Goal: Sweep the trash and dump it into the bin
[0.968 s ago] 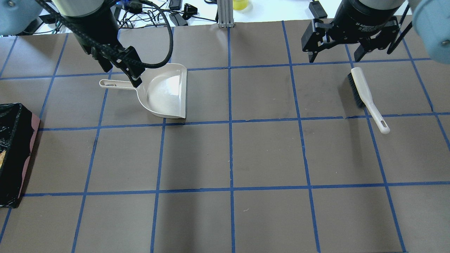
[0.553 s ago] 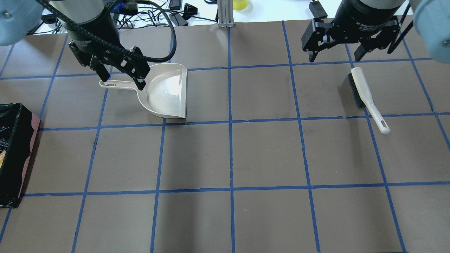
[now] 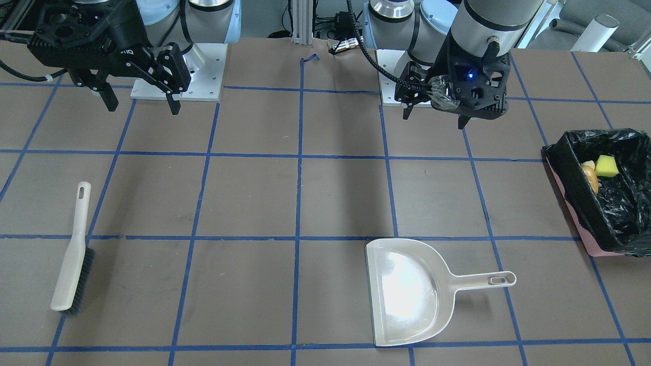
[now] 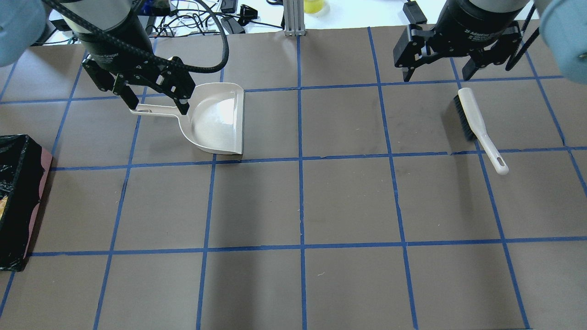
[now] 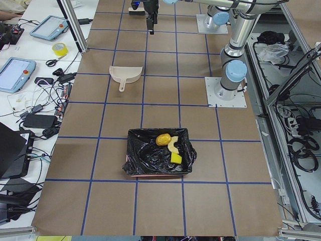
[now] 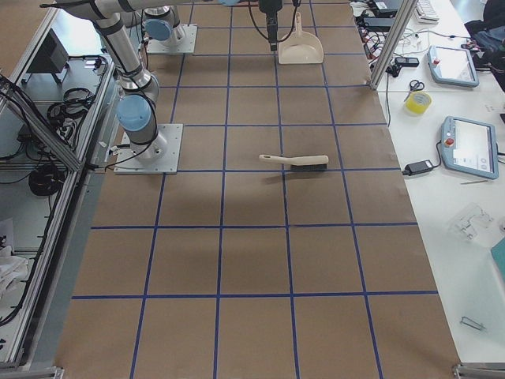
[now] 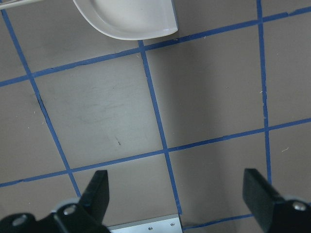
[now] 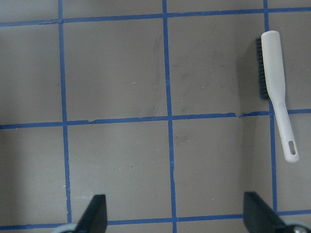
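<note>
Left gripper (image 4: 154,106) rotated, jaws wide over smooth beige dustpan (image 4: 215,121).

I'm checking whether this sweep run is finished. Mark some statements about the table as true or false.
1. The dustpan lies empty on the table. True.
2. The right gripper holds the brush. False: the brush lies on the table, and the gripper above it is open and holds nothing.
3. All three pieces of trash are inside the bin. True.
4. The left gripper is clamped on the dustpan's handle. False: it is open and clear of the handle.
</note>
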